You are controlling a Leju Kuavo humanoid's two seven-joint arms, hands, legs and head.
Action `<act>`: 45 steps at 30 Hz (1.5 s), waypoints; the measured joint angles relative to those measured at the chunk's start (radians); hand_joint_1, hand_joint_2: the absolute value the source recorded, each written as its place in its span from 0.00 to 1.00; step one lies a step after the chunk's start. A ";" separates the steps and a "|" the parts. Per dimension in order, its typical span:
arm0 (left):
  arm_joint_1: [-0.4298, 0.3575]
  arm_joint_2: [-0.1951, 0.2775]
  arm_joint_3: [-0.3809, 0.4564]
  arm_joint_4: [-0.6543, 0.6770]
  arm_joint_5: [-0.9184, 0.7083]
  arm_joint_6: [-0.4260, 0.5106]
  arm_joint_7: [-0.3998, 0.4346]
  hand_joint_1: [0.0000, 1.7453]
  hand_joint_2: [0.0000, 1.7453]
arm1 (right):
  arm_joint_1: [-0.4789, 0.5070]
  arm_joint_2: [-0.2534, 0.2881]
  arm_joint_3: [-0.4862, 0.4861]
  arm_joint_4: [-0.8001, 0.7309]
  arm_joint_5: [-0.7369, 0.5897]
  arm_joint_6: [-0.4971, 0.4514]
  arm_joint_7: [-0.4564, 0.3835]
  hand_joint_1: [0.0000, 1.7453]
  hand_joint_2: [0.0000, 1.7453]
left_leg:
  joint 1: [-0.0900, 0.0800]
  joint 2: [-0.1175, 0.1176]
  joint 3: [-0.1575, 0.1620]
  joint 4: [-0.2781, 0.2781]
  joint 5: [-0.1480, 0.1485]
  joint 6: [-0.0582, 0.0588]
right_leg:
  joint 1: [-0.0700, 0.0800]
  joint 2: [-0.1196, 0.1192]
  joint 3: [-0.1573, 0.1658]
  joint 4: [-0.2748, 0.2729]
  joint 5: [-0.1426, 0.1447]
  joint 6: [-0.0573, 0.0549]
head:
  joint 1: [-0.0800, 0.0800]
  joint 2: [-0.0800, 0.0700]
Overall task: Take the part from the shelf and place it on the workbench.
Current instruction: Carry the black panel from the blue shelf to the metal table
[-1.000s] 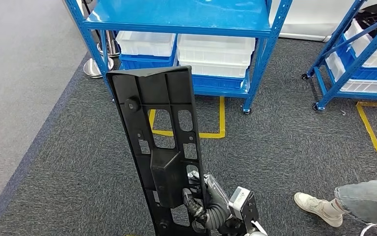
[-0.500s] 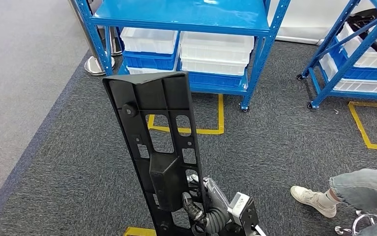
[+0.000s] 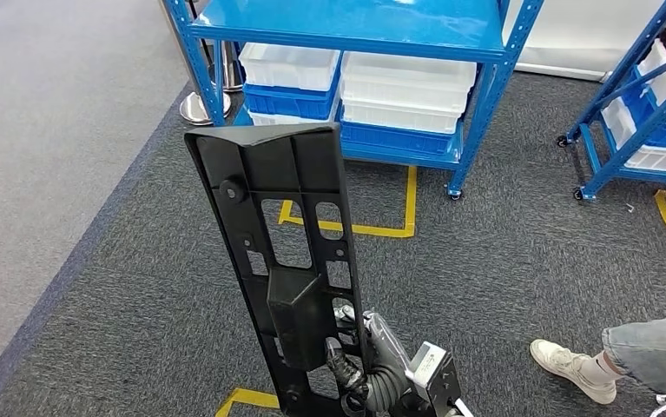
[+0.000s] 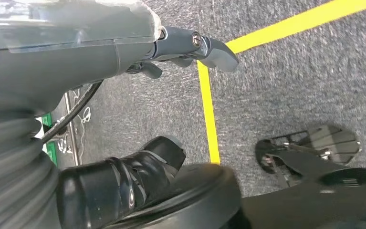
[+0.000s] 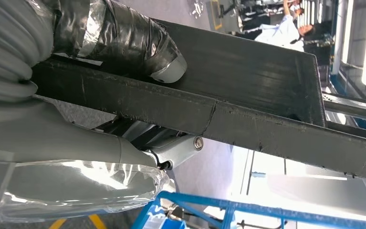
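Head view, one black part (image 3: 287,261) gripped by right hand (image 3: 365,360), left hand (image 4: 123,52) empty, fingers apart

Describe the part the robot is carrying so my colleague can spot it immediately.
In the head view, start at the blue shelf rack holding white bins, then look nearer, over the grey carpet. The long black plastic panel stands nearly upright, gripped low by the right hand; rectangular cutouts and ribbed edges mark it.

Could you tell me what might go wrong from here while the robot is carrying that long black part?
1. The right hand grips the black plastic part only near its lower end; the tall length above could lever it loose or tilt it.
2. The upright part blocks much of the head view, so obstacles ahead may go unseen.
3. A person's shoe and the blue shelf are close; a swing could strike either.
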 joint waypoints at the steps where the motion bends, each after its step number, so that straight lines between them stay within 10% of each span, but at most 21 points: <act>1: -0.001 0.000 0.000 0.000 0.000 0.000 0.000 0.00 1.00 | 0.000 0.000 0.000 0.000 0.001 -0.001 0.000 1.00 1.00 | -0.004 0.016 0.027 -0.062 0.023 0.005 | 0.002 -0.007 0.000 0.001 0.000 0.003 | 0.000 0.000; 7: 0.000 0.000 -0.001 0.000 -0.002 0.003 -0.006 0.00 1.00 | -0.001 -0.001 -0.001 -0.007 0.004 -0.003 -0.002 1.00 1.00 | -0.006 -0.001 0.041 -0.129 0.053 0.047 | 0.006 -0.016 -0.011 0.027 -0.022 0.032 | 0.001 0.000; 11: 0.002 -0.001 -0.003 0.000 -0.008 0.003 -0.006 0.00 1.00 | 0.005 -0.005 -0.003 -0.011 0.005 -0.006 -0.003 1.00 1.00 | -0.005 -0.033 0.032 -0.132 0.066 0.064 | 0.000 0.046 -0.105 0.247 -0.136 0.040 | 0.001 0.000; 14: 0.007 -0.001 -0.003 0.000 -0.011 0.003 -0.006 0.00 1.00 | 0.013 -0.008 -0.003 -0.011 0.005 -0.008 -0.003 1.00 1.00 | -0.006 -0.049 0.030 -0.129 0.067 0.064 | 0.000 0.049 -0.126 0.297 -0.140 0.041 | 0.001 0.000; 17: 0.010 -0.001 -0.004 0.000 -0.014 0.004 -0.006 0.00 1.00 | 0.016 -0.009 -0.003 -0.012 0.006 -0.009 -0.004 1.00 1.00 | -0.006 -0.056 0.030 -0.128 0.067 0.064 | 0.000 0.050 -0.111 0.270 -0.120 0.040 | 0.001 0.000; 21: 0.009 -0.006 -0.006 0.001 -0.021 0.006 -0.010 0.00 1.00 | 0.028 -0.019 -0.003 -0.031 0.009 -0.016 -0.015 1.00 1.00 | -0.002 -0.118 0.004 -0.104 0.066 0.039 | -0.001 0.129 0.006 0.011 -0.018 0.023 | 0.001 0.000; 23: 0.011 -0.006 -0.006 0.001 -0.021 0.006 -0.009 0.00 1.00 | 0.031 -0.022 -0.003 -0.039 0.009 -0.015 -0.017 1.00 1.00 | -0.001 -0.131 -0.002 -0.106 0.070 0.025 | -0.004 0.107 0.008 0.004 -0.012 0.015 | 0.001 0.000; 28: 0.017 -0.006 -0.006 0.001 -0.023 0.010 -0.006 0.00 1.00 | 0.043 -0.028 -0.003 -0.052 0.009 -0.012 -0.022 1.00 1.00 | 0.000 -0.044 -0.102 0.109 -0.047 0.001 | -0.007 0.040 0.014 -0.010 -0.006 0.000 | -0.006 0.000; 30: 0.021 -0.006 -0.006 0.001 -0.023 0.011 -0.006 0.00 1.00 | 0.047 -0.031 -0.003 -0.052 0.009 -0.010 -0.022 1.00 1.00 | 0.002 -0.031 -0.115 0.146 -0.045 -0.003 | -0.006 0.014 0.013 -0.008 -0.007 0.000 | -0.006 0.000; 35: 0.022 -0.006 -0.006 0.001 -0.023 0.017 -0.006 0.00 1.00 | 0.044 -0.032 -0.003 -0.052 0.009 0.000 -0.026 1.00 1.00 | -0.007 0.027 0.022 -0.108 0.057 0.015 | 0.001 -0.029 0.015 -0.001 -0.014 0.013 | -0.005 0.000; 39: 0.024 -0.007 -0.006 0.001 -0.027 0.016 0.002 0.00 1.00 | 0.034 -0.032 -0.005 -0.053 0.008 0.015 -0.034 1.00 1.00 | -0.005 -0.001 0.020 -0.126 0.067 0.041 | 0.001 -0.029 0.016 0.008 -0.025 0.033 | -0.004 0.000; 43: 0.021 -0.009 -0.008 0.001 -0.034 0.007 0.022 0.00 1.00 | 0.042 -0.033 -0.015 -0.055 0.009 0.033 -0.040 1.00 1.00 | -0.002 -0.035 0.019 -0.133 0.079 0.059 | -0.002 0.044 -0.078 0.219 -0.142 0.039 | -0.003 0.000; 45: 0.023 -0.009 -0.008 0.001 -0.035 0.005 0.025 0.00 1.00 | 0.048 -0.035 -0.020 -0.055 0.011 0.038 -0.041 1.00 1.00 | -0.003 -0.057 0.017 -0.130 0.079 0.059 | -0.002 0.050 -0.103 0.270 -0.141 0.039 | -0.003 0.000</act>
